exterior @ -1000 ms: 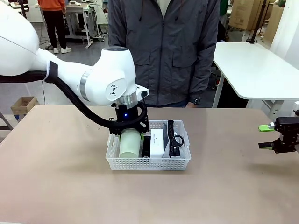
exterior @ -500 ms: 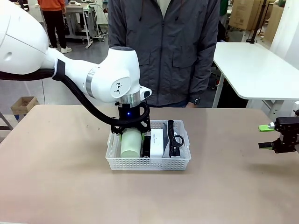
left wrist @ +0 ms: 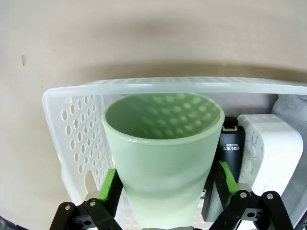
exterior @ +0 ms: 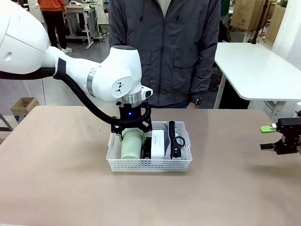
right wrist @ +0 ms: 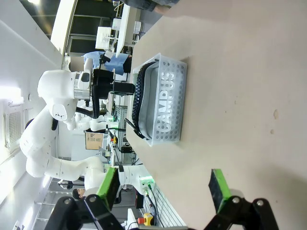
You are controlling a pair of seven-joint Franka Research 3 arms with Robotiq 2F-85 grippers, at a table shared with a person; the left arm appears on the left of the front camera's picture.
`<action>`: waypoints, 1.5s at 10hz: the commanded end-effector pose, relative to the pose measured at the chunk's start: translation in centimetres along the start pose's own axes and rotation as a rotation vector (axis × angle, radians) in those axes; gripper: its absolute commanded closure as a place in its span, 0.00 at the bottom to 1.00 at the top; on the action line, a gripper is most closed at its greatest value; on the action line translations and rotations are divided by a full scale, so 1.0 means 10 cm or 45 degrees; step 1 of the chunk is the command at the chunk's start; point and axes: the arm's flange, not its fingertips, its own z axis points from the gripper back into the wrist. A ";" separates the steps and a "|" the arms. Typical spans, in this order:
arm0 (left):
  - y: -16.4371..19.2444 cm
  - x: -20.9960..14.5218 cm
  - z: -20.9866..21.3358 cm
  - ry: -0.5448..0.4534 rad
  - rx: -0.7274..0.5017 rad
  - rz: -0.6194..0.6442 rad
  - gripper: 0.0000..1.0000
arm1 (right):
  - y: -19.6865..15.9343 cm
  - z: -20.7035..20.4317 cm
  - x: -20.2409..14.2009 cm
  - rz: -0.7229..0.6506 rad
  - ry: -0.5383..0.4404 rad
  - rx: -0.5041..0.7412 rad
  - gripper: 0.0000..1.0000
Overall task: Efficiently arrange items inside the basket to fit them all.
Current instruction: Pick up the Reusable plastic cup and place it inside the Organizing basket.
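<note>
The white perforated basket (exterior: 149,165) sits mid-table. My left gripper (exterior: 132,133) reaches down into its left end, open around the pale green cup (exterior: 131,145). In the left wrist view the green pads (left wrist: 111,188) flank the cup (left wrist: 163,143), whose mouth faces the basket's wall (left wrist: 72,134). To the cup's right lie the small black block (exterior: 147,147), the white box (exterior: 158,143) and the grey pouch with its black strap (exterior: 176,141). White lettering (right wrist: 165,103) shows on the basket wall. My right gripper (exterior: 269,138) hangs open at the far right, holding nothing.
A person in a grey jacket (exterior: 164,52) stands at the table's far edge, just behind the basket. A white side table (exterior: 256,70) is at the back right. Bare tabletop lies around the basket (right wrist: 178,103).
My left arm has shifted slightly to the right over the basket, with the cup following. The right gripper has not moved.
</note>
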 end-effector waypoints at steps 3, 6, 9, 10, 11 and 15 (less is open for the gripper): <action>0.04 -0.06 0.12 -0.049 0.008 0.006 0.00 | 0.03 0.02 -0.01 -0.007 0.017 -0.001 0.00; 0.59 -0.45 0.71 0.017 -0.239 -0.146 0.00 | 0.03 0.02 -0.01 -0.007 0.017 -0.001 0.00; 1.61 -0.91 1.02 -0.013 -0.655 -0.354 0.00 | 0.03 0.02 -0.01 -0.007 0.017 -0.001 0.00; 2.08 -0.93 1.09 0.007 -0.822 -0.400 0.00 | 0.03 0.02 -0.01 -0.007 0.017 -0.001 0.00; 2.58 -0.96 1.14 -0.031 -1.023 -0.434 0.00 | 0.03 0.02 -0.01 -0.007 0.017 -0.001 0.00; 4.35 -0.80 0.59 -0.408 -1.708 -0.341 0.00 | 0.03 0.02 -0.01 -0.007 0.017 -0.001 0.00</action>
